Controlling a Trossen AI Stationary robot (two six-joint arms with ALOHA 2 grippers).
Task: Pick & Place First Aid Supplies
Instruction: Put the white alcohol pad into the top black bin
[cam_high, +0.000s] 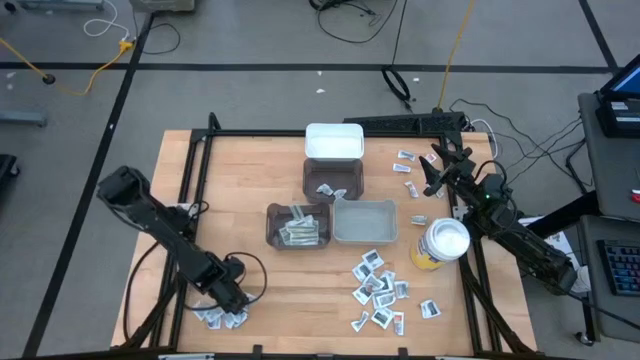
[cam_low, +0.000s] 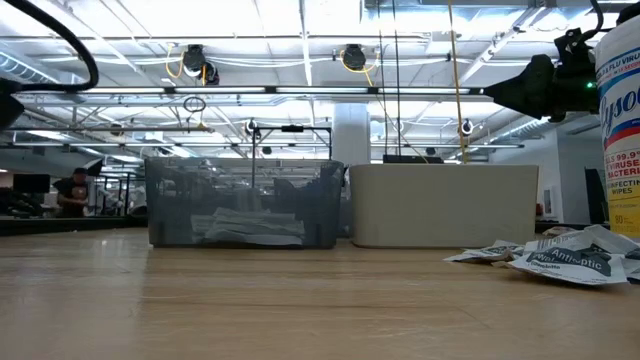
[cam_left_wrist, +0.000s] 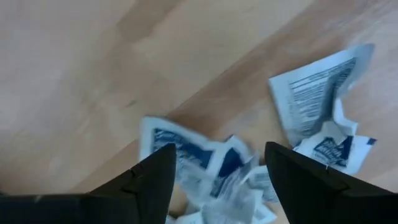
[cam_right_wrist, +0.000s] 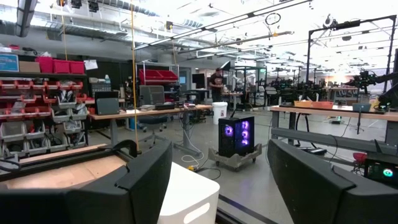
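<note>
Fingers of my left gripper (cam_left_wrist: 214, 180) straddle crumpled white, blue-printed sachets (cam_left_wrist: 205, 171) at the wooden tabletop's (cam_high: 250, 180) near-left corner, apart and not yet gripping, positioned for pickup; my right gripper (cam_high: 437, 172) waits open, raised.

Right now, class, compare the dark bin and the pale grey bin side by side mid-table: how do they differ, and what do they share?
The dark bin has see-through smoky walls; the pale grey bin is opaque. The dark bin holds several white packets; the pale grey bin looks empty from above. Both are small, rectangular, open-topped, upright and side by side.
</note>
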